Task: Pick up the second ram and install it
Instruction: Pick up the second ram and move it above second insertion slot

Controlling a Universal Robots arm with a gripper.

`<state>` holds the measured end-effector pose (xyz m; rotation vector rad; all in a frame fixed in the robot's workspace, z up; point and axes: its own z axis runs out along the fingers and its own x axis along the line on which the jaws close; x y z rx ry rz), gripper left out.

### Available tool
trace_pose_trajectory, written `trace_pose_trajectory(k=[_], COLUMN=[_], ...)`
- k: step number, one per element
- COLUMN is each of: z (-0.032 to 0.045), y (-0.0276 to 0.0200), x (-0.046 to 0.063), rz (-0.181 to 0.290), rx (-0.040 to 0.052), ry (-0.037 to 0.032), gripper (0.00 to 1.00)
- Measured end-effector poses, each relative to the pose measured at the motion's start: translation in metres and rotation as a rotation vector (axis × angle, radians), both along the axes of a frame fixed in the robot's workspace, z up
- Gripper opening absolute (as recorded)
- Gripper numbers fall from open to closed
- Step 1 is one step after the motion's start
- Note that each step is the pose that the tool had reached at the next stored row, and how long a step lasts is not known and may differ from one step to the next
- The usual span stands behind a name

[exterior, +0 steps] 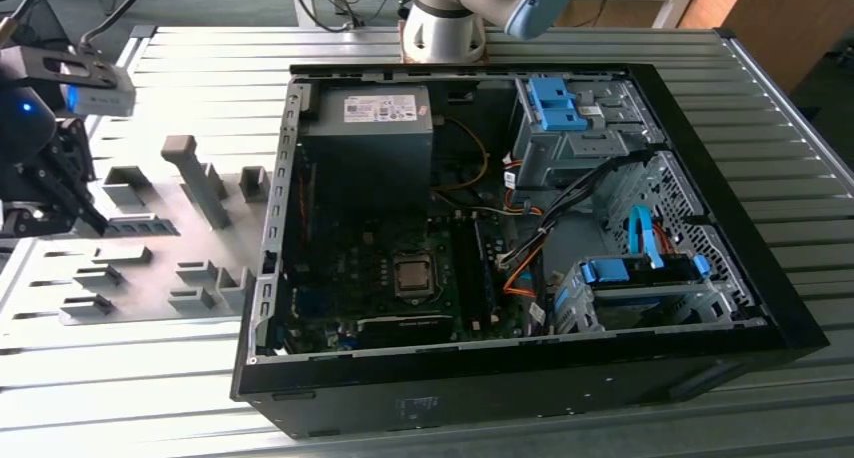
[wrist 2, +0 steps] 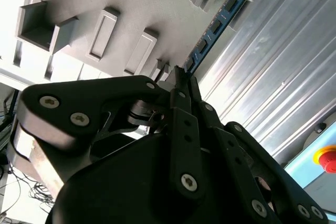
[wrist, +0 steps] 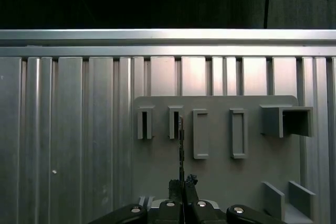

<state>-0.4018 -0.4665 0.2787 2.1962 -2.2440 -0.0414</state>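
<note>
fingers point(wrist 2: 185, 124) clamped on one end of the second ram point(wrist 2: 215, 27) above the grey holder plate point(wrist: 220, 177): grasp achieved, board well apart from the open computer case point(exterior: 534, 378), installation outstanding.

No lettering is legible at this workstation. Inside the open computer case point(exterior: 561, 378), a white label point(exterior: 379, 108) sits on top of the grey power supply point(exterior: 360, 143), its print too small to read. A faint mark point(exterior: 418, 408) on the case's near outer wall is equally unreadable.
</note>
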Motion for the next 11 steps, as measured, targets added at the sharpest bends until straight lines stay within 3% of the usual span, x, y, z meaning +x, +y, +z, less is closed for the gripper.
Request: trace_pose_trajectory(k=[11], z=[0.0052], y=[0.0000], x=[0.0000], rz=[0.000], rx=[0.0001], ry=[-0.0001], gripper=[0.14])
